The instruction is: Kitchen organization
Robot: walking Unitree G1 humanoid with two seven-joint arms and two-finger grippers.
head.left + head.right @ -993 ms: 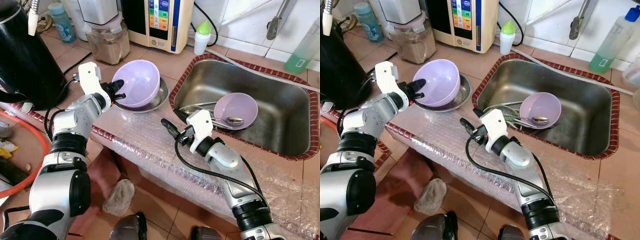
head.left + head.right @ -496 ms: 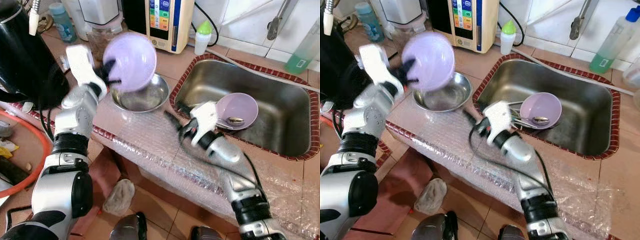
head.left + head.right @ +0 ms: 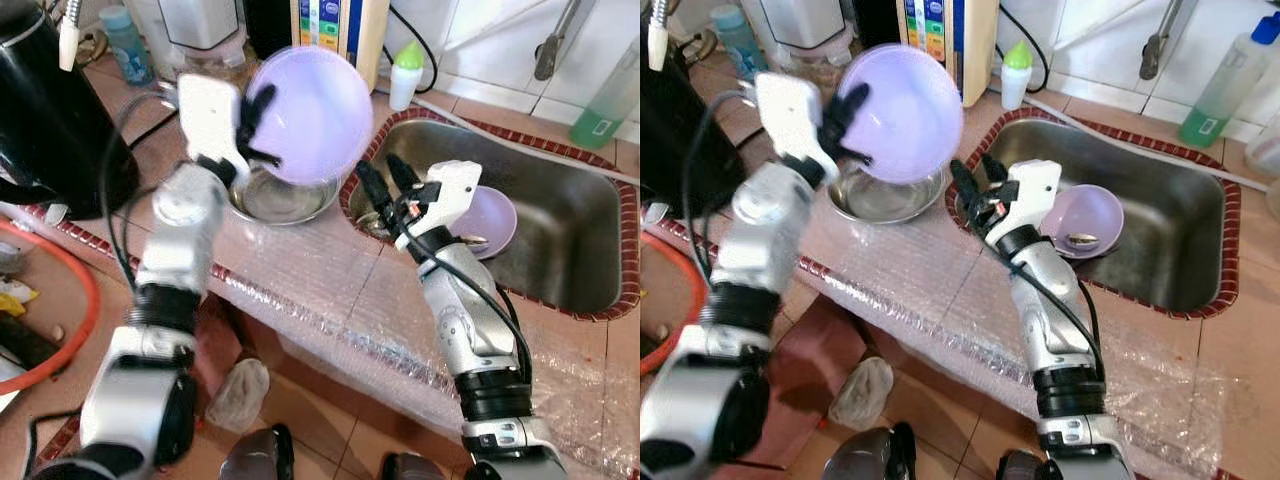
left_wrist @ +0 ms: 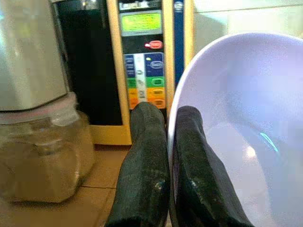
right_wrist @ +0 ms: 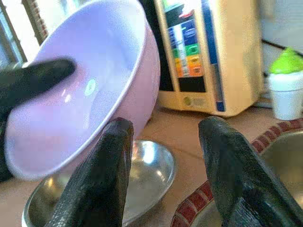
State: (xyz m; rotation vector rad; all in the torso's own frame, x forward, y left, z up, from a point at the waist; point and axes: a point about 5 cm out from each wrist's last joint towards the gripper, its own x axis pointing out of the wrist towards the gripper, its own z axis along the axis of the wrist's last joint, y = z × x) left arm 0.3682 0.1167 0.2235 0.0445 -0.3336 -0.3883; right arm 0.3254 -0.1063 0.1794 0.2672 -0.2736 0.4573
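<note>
Motion blurs the lavender bowl (image 3: 310, 115) pinched between the left gripper's (image 4: 169, 161) fingers, while beyond the right gripper's (image 5: 165, 179) spread fingers the raised bowl hides part of the steel bowl (image 5: 142, 175).

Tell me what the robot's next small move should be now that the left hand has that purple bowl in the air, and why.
Probably bring the right hand up to the lifted purple bowl to take it. The left hand pinches that bowl's rim above the steel bowl, tilted on its side, and the right hand is open, pointing at it from beside the sink.
</note>
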